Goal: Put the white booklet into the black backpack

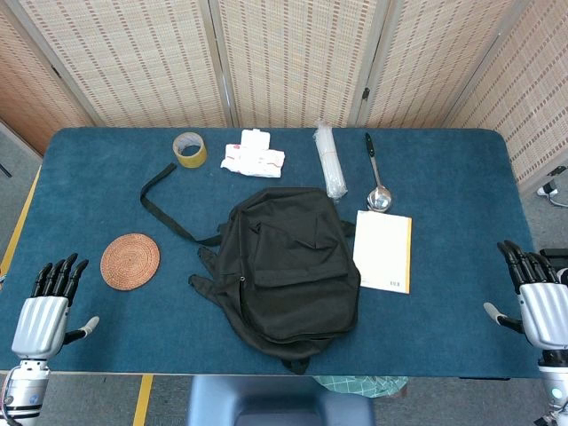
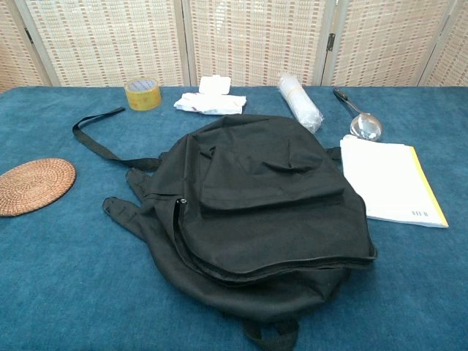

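Observation:
The black backpack [image 1: 284,266] [image 2: 256,212] lies flat in the middle of the blue table, its zipper running along the near side and a strap trailing to the far left. The white booklet [image 1: 383,250] [image 2: 391,180], with a yellow edge, lies flat just right of the backpack, touching it. My left hand [image 1: 49,306] hovers at the table's near left corner, fingers apart and holding nothing. My right hand [image 1: 537,297] is at the near right edge, also with fingers spread and holding nothing. Neither hand shows in the chest view.
A woven round coaster [image 1: 130,261] [image 2: 31,186] sits left of the backpack. Along the far side lie a tape roll [image 1: 189,148], a white packet [image 1: 253,155], a plastic sleeve of cups [image 1: 329,160] and a metal ladle [image 1: 375,177]. Screens stand behind the table.

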`<state>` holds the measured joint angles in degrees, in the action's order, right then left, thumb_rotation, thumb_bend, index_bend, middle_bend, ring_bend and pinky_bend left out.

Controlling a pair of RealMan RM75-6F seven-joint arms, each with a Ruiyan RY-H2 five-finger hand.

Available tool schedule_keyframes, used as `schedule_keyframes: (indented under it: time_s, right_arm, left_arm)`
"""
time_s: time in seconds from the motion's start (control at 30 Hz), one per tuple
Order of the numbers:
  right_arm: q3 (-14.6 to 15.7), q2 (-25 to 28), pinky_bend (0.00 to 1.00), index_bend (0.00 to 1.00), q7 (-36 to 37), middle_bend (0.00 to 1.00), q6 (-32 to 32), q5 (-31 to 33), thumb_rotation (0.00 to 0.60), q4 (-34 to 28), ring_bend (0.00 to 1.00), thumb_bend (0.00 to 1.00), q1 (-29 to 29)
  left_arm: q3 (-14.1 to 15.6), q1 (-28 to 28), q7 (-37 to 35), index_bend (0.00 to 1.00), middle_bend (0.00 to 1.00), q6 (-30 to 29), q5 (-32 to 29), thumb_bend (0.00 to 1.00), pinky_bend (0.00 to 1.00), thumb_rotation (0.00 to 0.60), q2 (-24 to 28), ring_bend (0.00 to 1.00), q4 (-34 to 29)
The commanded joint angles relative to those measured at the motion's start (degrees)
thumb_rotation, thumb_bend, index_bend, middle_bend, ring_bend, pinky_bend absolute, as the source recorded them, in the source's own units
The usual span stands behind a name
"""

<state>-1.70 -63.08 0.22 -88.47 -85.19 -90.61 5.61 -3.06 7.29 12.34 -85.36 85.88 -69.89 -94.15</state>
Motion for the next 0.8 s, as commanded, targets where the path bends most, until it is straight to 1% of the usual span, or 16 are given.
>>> schedule_keyframes:
  time_s: [0.03, 0.4, 0.53, 0.63, 0.73, 0.8]
  right_arm:
    - [0.05, 0.49, 0.15, 0.01, 0.0, 0.1, 0.75, -0.01, 0.6, -0.78, 0.16, 0.2, -0.11]
    - [-0.14, 0.86, 0.15, 0.01, -1.14, 0.1, 0.22, -2.16, 0.6, -1.67, 0.16, 0.2, -0.54]
    - [-0.16, 0.67, 0.15, 0.01, -1.65, 0.1, 0.38, -3.4, 0.6, -0.76, 0.16, 0.2, -0.22]
    - [-0.21, -0.6, 0.15, 0.01, -2.98, 0.1, 0.65, -5.42, 0.6, 1.5, 0.16, 0.2, 0.74]
    - [0.21, -3.07, 0.15, 0.01, -2.04, 0.1, 2.05, -8.08, 0.6, 5.48, 0.16, 0.21, 2.46]
    - [0.39, -5.21, 0.15, 0.01, -1.92, 0.11, 3.41, -9.3, 0.6, 9.05, 0.15, 0.23, 3.77]
  left_arm:
    - [0.02, 0.06, -0.04, 0.04, 0.0, 0.16, -0.05, 0.22, 0.0, 0.6, -0.1, 0.01, 0.13]
    - [0.31, -0.3, -1.29, 0.04, 0.0, -0.26, 0.27, 0.22, 0.0, 0.6, -0.22, 0.01, 0.86]
    - [0.21, -0.3, -1.64, 0.04, 0.0, -0.71, 0.76, 0.22, 0.0, 0.6, -0.3, 0.01, 1.13]
    - [0.2, -0.3, -1.8, 0.04, 0.0, -1.0, 1.14, 0.22, 0.0, 0.6, -0.32, 0.01, 1.18]
    - [0.36, -0.38, -1.91, 0.04, 0.0, -1.04, 1.3, 0.22, 0.0, 0.6, -0.29, 0.01, 1.15]
    - [0.5, -0.43, -1.87, 0.04, 0.0, -0.99, 1.39, 0.22, 0.0, 0.6, -0.23, 0.01, 1.1]
